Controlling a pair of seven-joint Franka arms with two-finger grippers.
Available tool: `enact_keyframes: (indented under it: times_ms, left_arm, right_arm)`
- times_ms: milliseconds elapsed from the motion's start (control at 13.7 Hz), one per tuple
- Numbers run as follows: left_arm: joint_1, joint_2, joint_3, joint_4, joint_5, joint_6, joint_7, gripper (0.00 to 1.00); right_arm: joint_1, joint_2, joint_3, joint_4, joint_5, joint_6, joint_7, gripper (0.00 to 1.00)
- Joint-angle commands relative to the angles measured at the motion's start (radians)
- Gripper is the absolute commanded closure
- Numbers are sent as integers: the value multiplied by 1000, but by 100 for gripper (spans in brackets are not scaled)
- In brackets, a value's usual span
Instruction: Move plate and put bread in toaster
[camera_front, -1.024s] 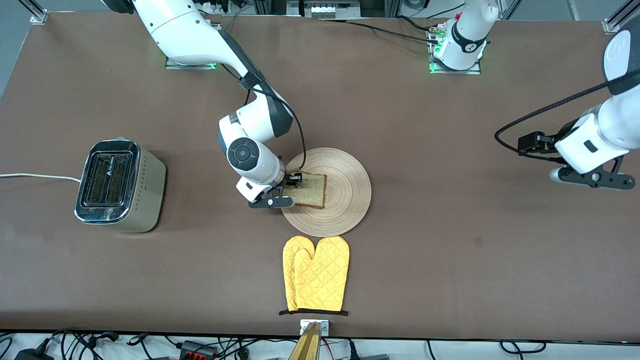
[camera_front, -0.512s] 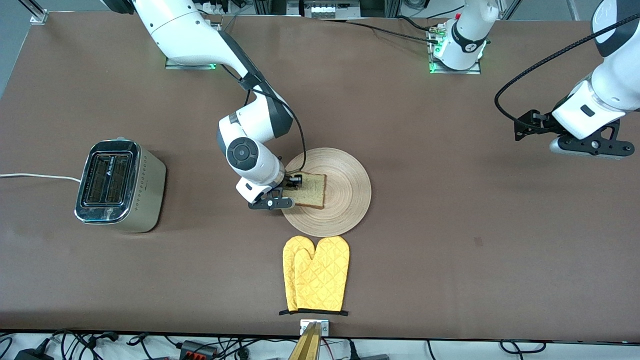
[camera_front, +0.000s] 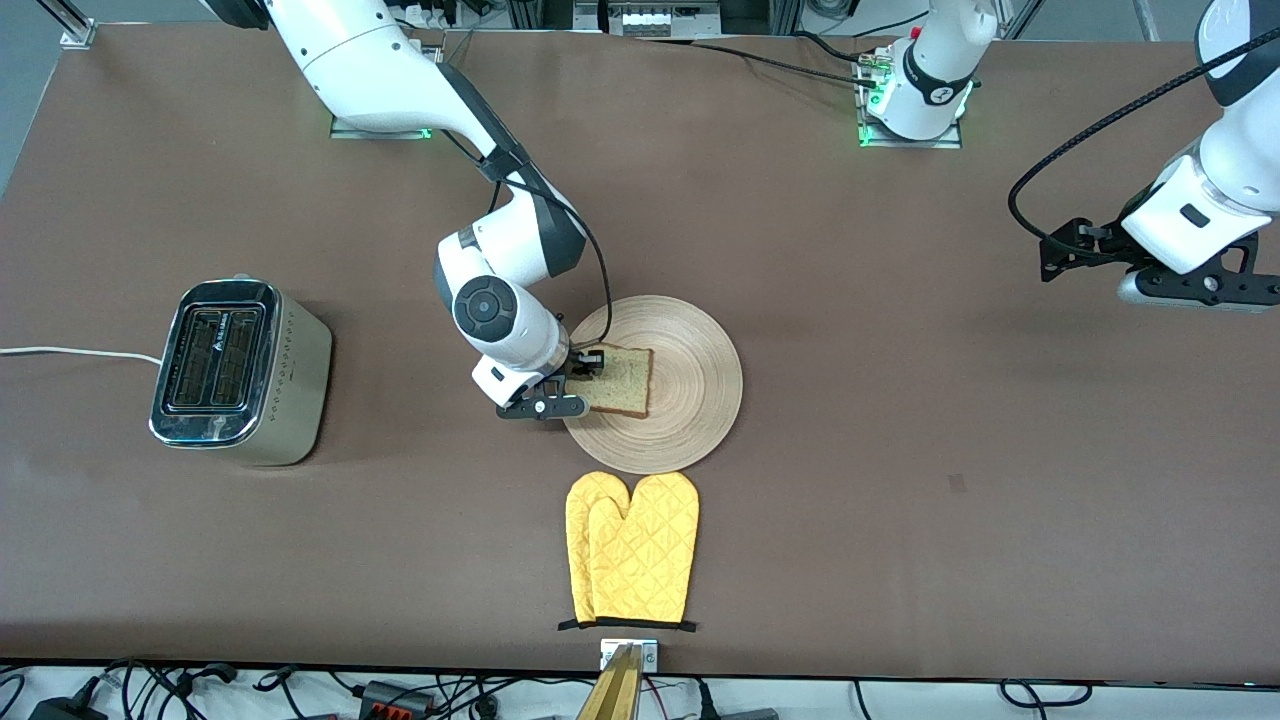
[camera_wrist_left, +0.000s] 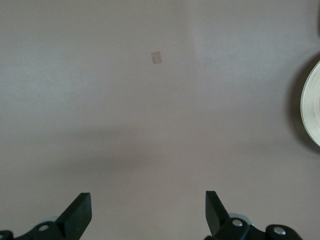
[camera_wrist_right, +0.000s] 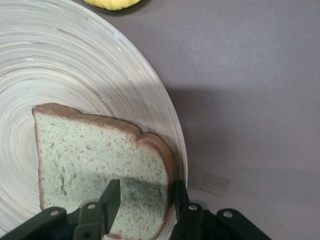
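Now the right gripper (camera_front: 580, 385) is narrowing its fingers around the crust edge of the bread (camera_front: 622, 381), which lies on the plate (camera_front: 690, 380) mid-tabletop; the grasp looks nearly made. Farther off, the left gripper (camera_front: 1195, 285), fingers wide and empty, has drawn back toward its end, while the toaster (camera_front: 240, 372) waits near the right arm's end.

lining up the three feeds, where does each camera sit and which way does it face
Front view: high across the table, facing both arms' bases; shows toaster, plate, bread, yellow mitts, right hand, left hand.
Left wrist view: on the left arm, looking down at bare table; its open fingers show, plus the plate's edge.
Right wrist view: on the right arm, looking down at the bread; its fingers straddle the crust.
Shared: the plate appears in all three.
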Motion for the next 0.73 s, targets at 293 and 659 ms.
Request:
enact_keyframes:
  times_ms: [293, 659]
  left_arm:
    - [7, -2, 4, 15, -61, -48, -67, 0]
    - [5, -4, 0, 37, -68, -50, -53, 0]
  right_arm:
    - [9, 39, -6, 49, 5, 3, -12, 81]
    - [9, 37, -6, 49, 5, 3, -13, 100]
